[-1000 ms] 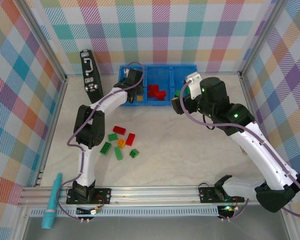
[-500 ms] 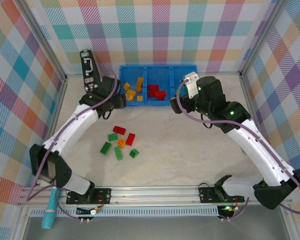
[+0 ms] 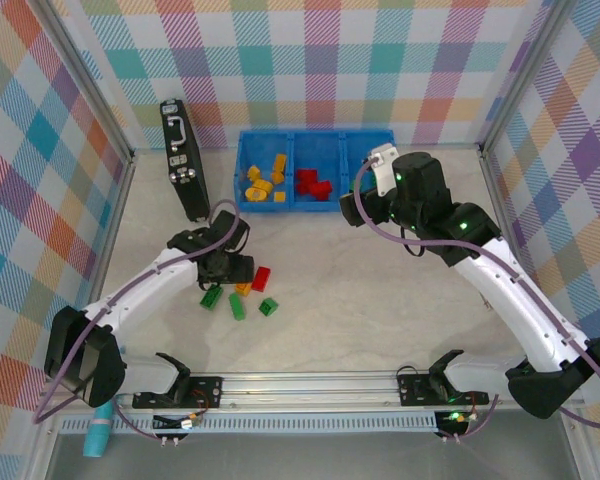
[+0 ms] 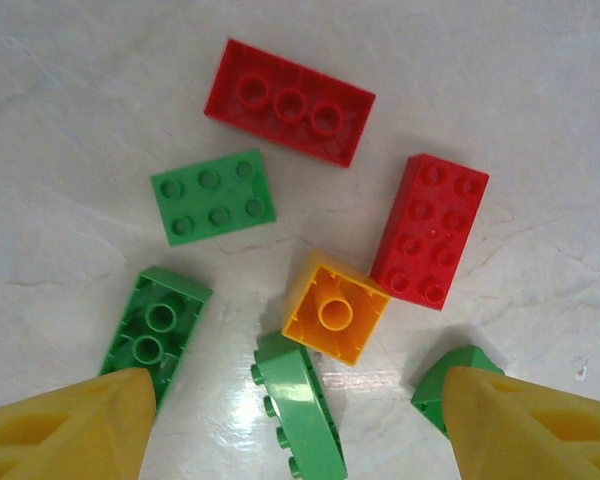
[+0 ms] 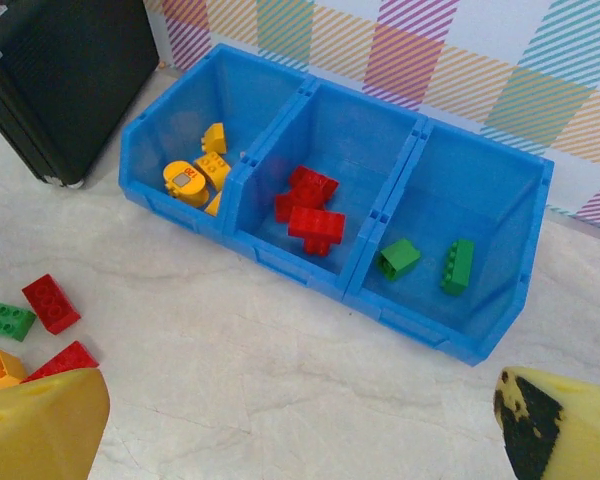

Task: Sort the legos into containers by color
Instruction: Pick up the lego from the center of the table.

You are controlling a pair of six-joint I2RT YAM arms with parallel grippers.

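Loose legos lie on the table: two red bricks (image 4: 290,100) (image 4: 430,230), an upturned orange brick (image 4: 335,310) and several green bricks (image 4: 212,197). My left gripper (image 4: 300,435) (image 3: 226,266) hovers open right over this pile. A green brick on its side (image 4: 300,410) lies between its yellow fingers without touching them. The containers are three compartments of one blue bin (image 5: 330,285) (image 3: 315,207): yellow and orange pieces (image 5: 195,175) left, red pieces (image 5: 310,210) middle, two green pieces (image 5: 400,257) right. My right gripper (image 5: 300,440) (image 3: 352,210) hangs open and empty in front of the bin.
A black case with a silver handle (image 3: 183,158) (image 5: 70,70) stands left of the bin by the left wall. Checked walls close in the table on three sides. A teal tool (image 3: 102,405) lies across the front rail at the bottom left.
My left arm swung back from the bin's left compartment to the loose pile and its jaws opened wider. The right arm shifted slightly, then held still.
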